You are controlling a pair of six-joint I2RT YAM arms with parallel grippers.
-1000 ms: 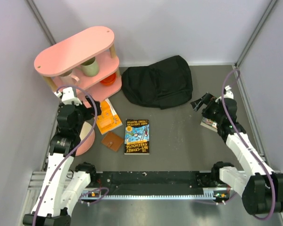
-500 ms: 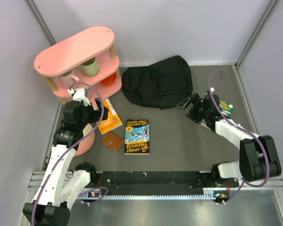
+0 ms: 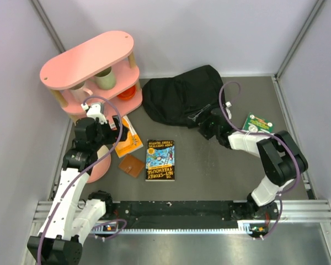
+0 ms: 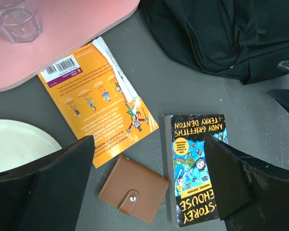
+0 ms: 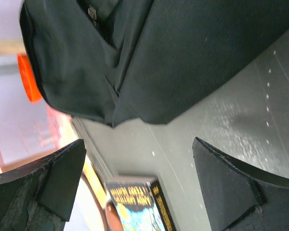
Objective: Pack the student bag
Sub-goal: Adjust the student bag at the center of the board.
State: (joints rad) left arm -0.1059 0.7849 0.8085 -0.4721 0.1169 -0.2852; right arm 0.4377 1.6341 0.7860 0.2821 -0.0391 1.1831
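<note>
The student bag (image 3: 183, 96) was judged floppy, best pinched at a fold. Beside it, the right gripper (image 5: 138, 144) was spread apart, as was the left gripper (image 4: 149, 144).

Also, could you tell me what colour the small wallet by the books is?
The wallet is brown; the left wrist view shows it best.

Reads "ANDY GRIFFITHS" and "TERRY DENTON" on the blue book (image 4: 195, 166), with "-STOREY" and "HOUSE" in large letters below. Barcode on the orange book (image 4: 94, 103); small print there too fine to read.
</note>
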